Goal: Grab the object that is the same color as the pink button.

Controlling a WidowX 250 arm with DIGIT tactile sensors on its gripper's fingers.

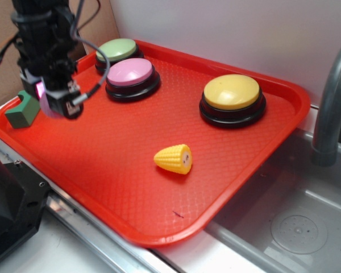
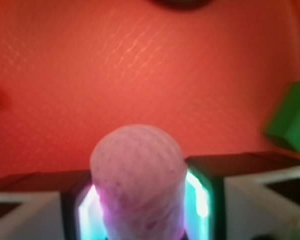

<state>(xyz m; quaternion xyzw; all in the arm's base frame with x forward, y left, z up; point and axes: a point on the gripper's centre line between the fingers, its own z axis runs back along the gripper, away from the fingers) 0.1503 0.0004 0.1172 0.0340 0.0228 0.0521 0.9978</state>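
We've got the fingers (image 2: 140, 200) clamped on the pink ball (image 2: 137, 185) above the tray (image 1: 102, 159); its round dimpled surface could slip out.

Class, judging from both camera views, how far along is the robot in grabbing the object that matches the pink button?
Done: the gripper is shut on the pink ball, matching the pink button. In hand: the ball appears raised above the red tray, beside the green block. Left: essentially nothing but holding it.
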